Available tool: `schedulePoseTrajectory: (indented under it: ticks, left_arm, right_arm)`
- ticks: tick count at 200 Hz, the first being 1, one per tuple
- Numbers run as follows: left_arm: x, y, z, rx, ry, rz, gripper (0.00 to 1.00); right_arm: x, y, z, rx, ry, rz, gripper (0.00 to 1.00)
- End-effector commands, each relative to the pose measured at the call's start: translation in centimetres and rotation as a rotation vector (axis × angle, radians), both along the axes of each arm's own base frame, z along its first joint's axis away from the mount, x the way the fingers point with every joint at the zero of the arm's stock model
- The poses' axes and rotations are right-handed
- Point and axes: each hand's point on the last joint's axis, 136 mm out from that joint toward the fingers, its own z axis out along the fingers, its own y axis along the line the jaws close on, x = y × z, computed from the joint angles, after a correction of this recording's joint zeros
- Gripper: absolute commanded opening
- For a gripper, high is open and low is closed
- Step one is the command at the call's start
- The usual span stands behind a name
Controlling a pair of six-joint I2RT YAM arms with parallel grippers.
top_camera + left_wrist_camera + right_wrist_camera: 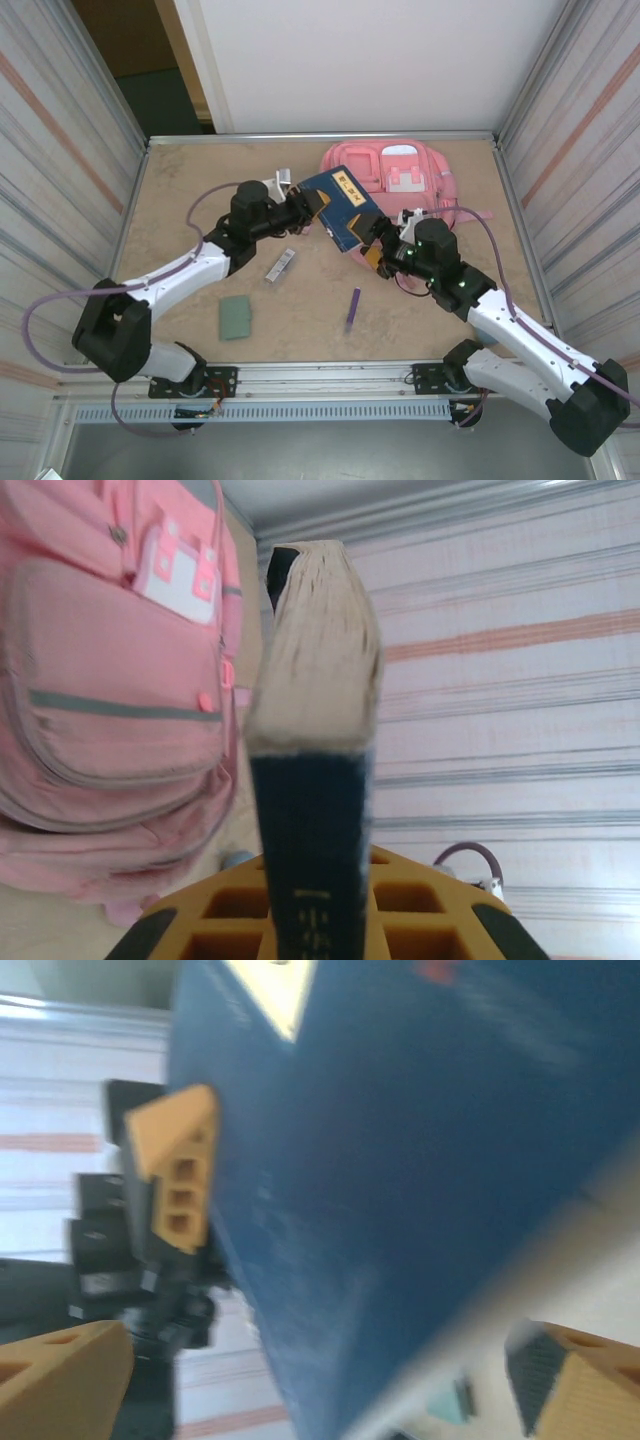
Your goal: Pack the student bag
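Two robot arms meet over a table. The left gripper (318, 208) is clamped tight on the spine end of a thick blue book (345, 205), holding it up off the surface. The right gripper (372, 245) has its jaws spread wide around the book's other end, not pinching it. The student bag (400, 175) lies flat just beyond both grippers, its pockets apparently zipped. With one end gripped, the heavy book could twist or slip out and fall beside the bag.
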Motion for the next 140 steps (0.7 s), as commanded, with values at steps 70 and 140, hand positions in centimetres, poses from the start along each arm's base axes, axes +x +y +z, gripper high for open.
schedulePoseTrajectory:
  ticks: [70, 140]
  left_arm:
    - [-1.8, -1.5, 0.7, -0.052, -0.049, -0.085, 0.37]
    - [-4.4, -4.3, -3.3, 0.690, -0.983, -0.471, 0.62]
  right_arm:
    - [1.4, -3.7, 5.1, 0.040, -0.126, -0.136, 0.00]
    - [2.0, -12.0, 7.0, -0.319, -0.188, -0.271, 0.00]
